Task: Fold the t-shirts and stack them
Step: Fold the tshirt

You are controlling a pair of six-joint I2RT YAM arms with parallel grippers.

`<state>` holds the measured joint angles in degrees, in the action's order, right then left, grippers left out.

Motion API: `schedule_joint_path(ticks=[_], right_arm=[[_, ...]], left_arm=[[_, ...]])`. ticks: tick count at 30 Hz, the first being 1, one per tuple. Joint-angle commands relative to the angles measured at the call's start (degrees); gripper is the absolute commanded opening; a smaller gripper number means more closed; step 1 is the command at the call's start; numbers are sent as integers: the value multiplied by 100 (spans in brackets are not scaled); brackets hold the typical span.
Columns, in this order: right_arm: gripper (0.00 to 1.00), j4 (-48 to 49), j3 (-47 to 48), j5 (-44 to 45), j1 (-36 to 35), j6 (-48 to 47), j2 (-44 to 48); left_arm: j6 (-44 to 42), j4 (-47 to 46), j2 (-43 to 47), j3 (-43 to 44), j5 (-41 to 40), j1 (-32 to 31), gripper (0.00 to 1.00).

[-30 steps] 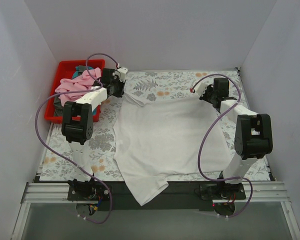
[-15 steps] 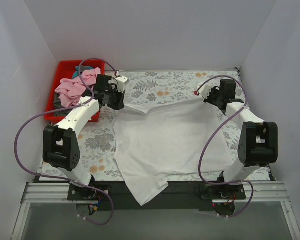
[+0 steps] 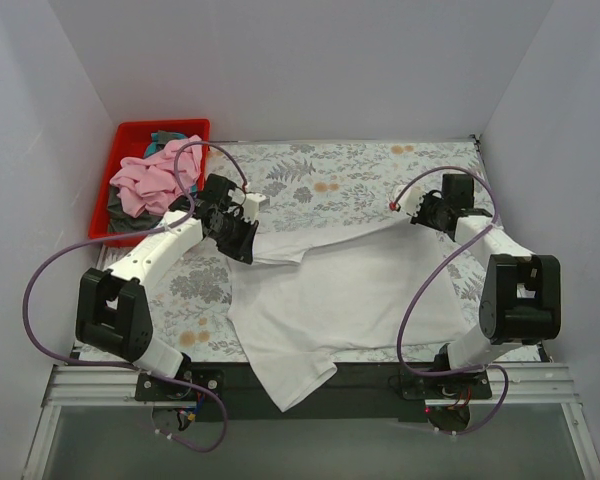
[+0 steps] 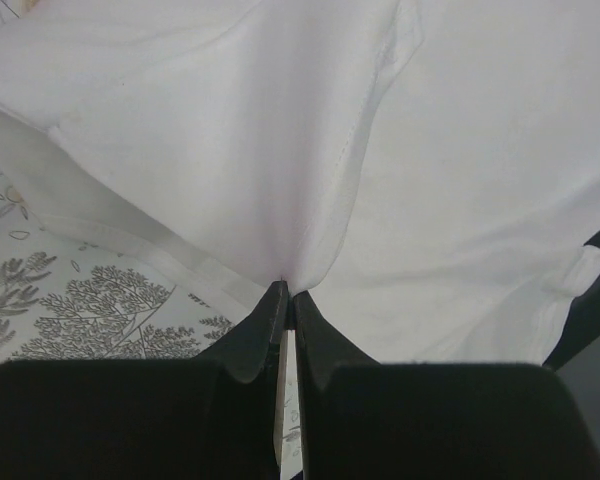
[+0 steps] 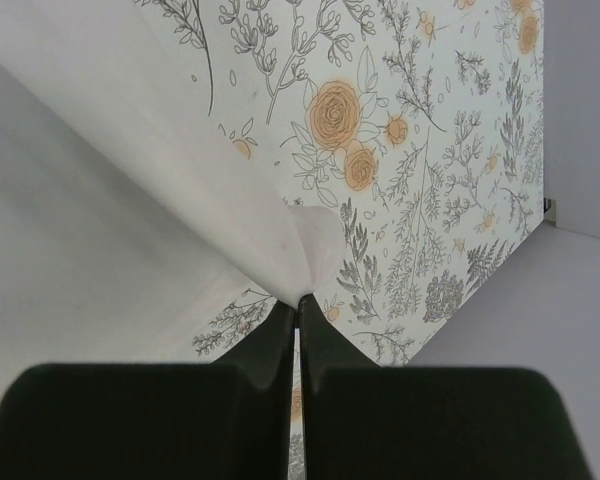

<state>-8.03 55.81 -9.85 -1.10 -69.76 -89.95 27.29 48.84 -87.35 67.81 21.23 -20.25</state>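
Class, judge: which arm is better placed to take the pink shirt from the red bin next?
Probably left: the left end effector, though shut on the white t-shirt, is close to the red bin; the right end effector is across the table.

The pink t-shirt (image 3: 145, 180) mostly hides the grey t-shirt (image 3: 116, 206) beneath it.
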Motion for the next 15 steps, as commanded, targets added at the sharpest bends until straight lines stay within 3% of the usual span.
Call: schedule_joint_path(ticks=[1, 7, 15], right_arm=[[1, -93, -105, -114, 49, -302, 250], [1, -251, -141, -114, 58, -416, 276], [1, -453, -422, -97, 49, -609, 338]], left_arm=[[84, 354, 359, -145, 267, -93, 0], [198, 556, 219, -260, 601, -119, 0], [233, 425, 96, -479, 417, -128, 0]])
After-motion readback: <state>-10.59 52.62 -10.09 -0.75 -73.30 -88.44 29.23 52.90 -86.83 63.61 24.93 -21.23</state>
